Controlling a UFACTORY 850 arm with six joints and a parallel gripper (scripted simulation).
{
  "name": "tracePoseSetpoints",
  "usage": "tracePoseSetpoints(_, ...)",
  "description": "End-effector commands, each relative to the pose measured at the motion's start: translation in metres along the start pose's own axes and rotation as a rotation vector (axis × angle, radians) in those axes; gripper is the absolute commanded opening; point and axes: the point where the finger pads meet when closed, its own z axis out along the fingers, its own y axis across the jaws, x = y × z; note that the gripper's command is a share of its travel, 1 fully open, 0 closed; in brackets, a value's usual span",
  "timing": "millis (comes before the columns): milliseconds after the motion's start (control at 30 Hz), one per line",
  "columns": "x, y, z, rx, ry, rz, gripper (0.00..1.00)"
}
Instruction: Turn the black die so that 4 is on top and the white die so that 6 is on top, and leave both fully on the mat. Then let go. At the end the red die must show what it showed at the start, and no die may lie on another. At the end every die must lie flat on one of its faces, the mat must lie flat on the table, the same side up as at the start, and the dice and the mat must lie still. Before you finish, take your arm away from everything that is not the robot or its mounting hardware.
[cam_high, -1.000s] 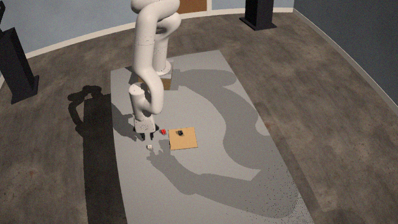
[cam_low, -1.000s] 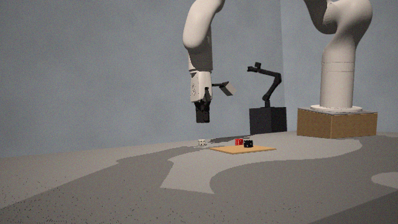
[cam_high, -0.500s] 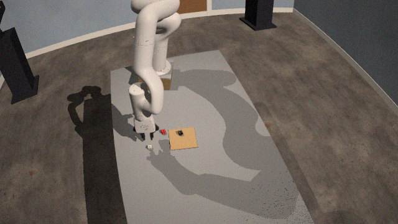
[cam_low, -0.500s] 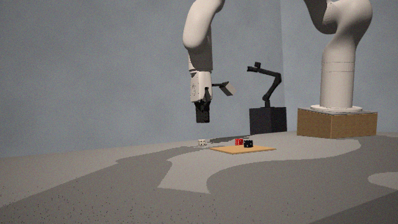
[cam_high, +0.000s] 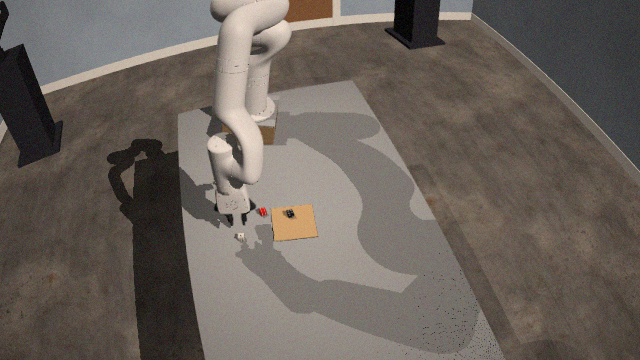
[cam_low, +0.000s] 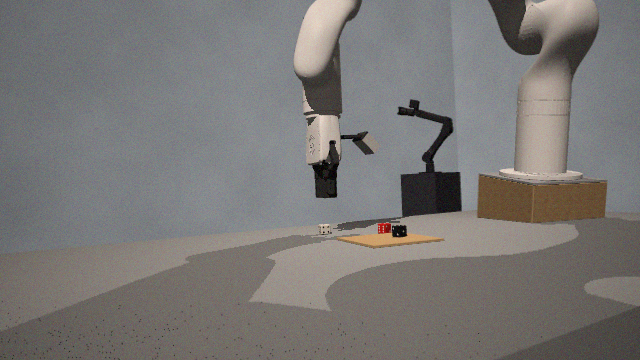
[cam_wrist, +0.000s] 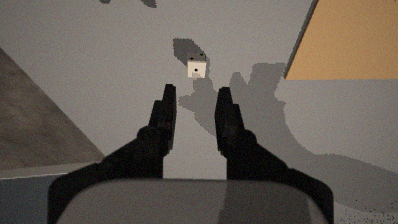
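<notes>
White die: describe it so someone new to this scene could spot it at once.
Start at the tan mat on the grey table. Off its near-left corner, on bare table below the raised gripper, sits the white die. It is the only pale die and the only one well away from the mat; the red die lies beside the mat's edge, the black die on it.

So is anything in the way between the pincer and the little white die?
Nothing visible. The pincer hangs empty above the white die, which sits alone on the grey table; only bare table shows between them.
</notes>
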Motion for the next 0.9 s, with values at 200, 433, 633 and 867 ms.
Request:
tracePoseSetpoints(200, -0.001, 0.0, 0.006, 0.0, -0.002, 0.0, 0.36)
tracePoseSetpoints(433, -0.001, 0.0, 0.013, 0.0, -0.002, 0.0, 0.36)
tracePoseSetpoints(633, -0.001, 0.0, 0.023, 0.0, -0.002, 0.0, 0.36)
tracePoseSetpoints(867, -0.001, 0.0, 0.032, 0.0, -0.002, 0.0, 0.36)
